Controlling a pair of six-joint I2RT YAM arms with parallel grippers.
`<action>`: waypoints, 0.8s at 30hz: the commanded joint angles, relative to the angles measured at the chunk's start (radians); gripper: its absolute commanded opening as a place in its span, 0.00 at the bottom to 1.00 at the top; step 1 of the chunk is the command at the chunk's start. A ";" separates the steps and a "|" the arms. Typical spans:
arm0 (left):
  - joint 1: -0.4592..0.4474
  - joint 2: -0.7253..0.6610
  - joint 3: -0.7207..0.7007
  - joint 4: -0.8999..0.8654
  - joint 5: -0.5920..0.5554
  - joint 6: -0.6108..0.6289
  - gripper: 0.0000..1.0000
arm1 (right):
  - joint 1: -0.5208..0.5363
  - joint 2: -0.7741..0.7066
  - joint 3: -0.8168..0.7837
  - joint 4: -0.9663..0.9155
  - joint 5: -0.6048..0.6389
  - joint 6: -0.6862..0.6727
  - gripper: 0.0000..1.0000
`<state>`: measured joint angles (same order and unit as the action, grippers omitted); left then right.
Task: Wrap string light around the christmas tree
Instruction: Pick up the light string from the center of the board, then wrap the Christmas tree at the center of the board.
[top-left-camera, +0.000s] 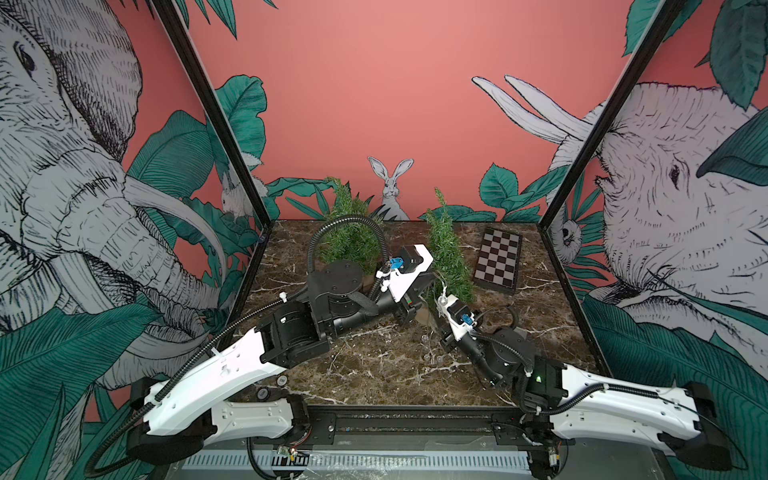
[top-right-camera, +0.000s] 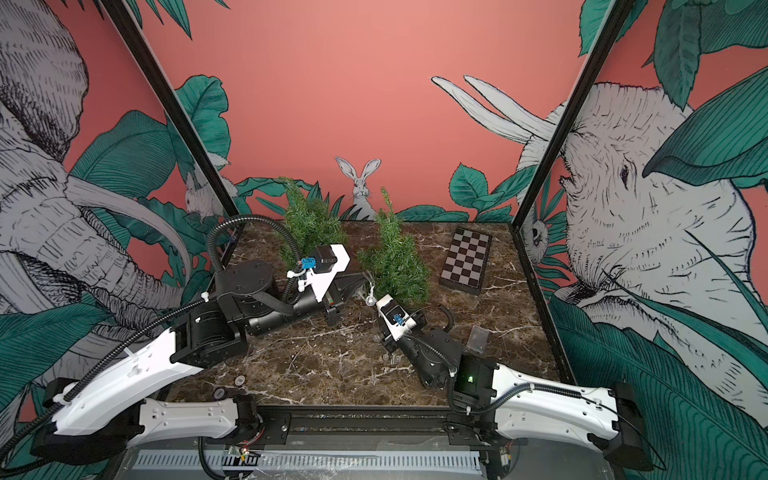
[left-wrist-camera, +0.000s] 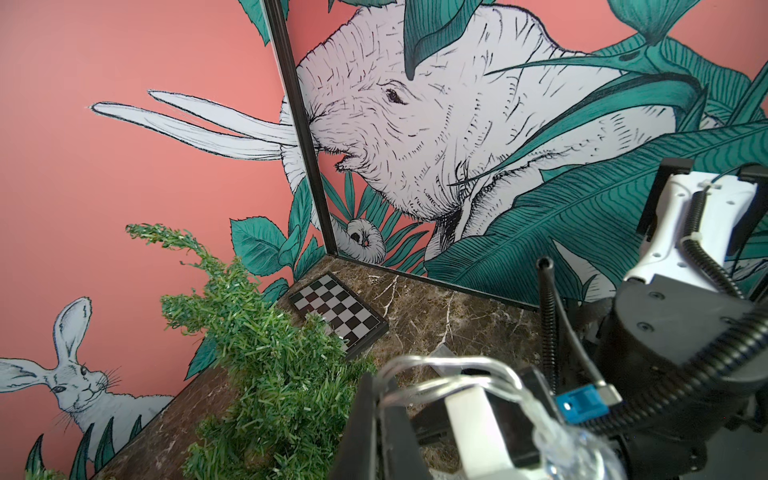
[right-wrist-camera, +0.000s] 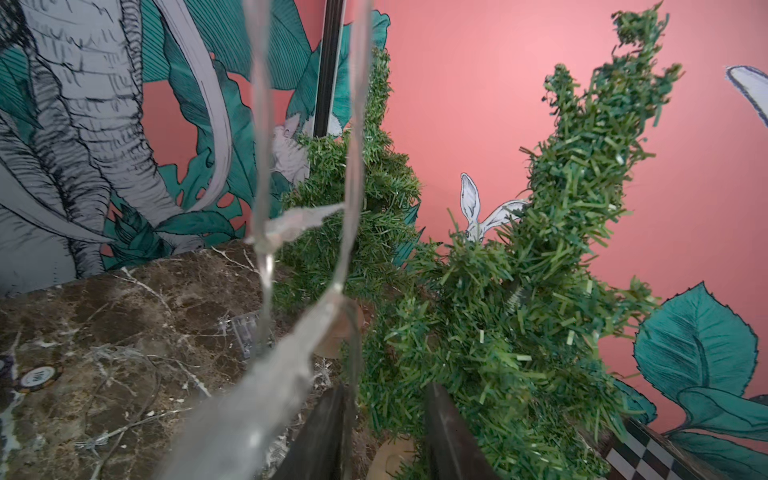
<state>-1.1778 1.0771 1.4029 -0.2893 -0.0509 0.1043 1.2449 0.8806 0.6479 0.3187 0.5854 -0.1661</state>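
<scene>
1. Left gripper (left-wrist-camera: 390, 419) clamped on string light (left-wrist-camera: 453, 382), just left of the nearer christmas tree (top-left-camera: 449, 257).
2. Right gripper (right-wrist-camera: 386, 432) jaws apart w/ gap, nothing between; wire alongside.
3. Chessboard (top-left-camera: 498, 262) right of tree.

Both top views look down from above the near edge of the table (top-left-camera: 374, 365) toward the back wall. The left wrist view faces the far right corner past a tree (left-wrist-camera: 266, 374); the right wrist view, close in, shares that tree.
</scene>
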 joint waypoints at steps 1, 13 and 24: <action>-0.005 -0.042 0.042 0.003 0.013 -0.004 0.00 | -0.015 -0.001 0.025 0.067 0.069 -0.002 0.25; -0.005 -0.106 0.004 -0.055 -0.181 0.128 0.00 | -0.016 -0.195 0.144 -0.195 0.141 -0.017 0.05; -0.005 0.113 0.216 -0.080 -0.366 0.184 0.00 | -0.016 -0.184 0.360 -0.241 0.265 -0.316 0.04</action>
<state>-1.1816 1.1610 1.5463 -0.3710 -0.3073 0.2413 1.2339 0.6769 0.9588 0.0433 0.7673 -0.3424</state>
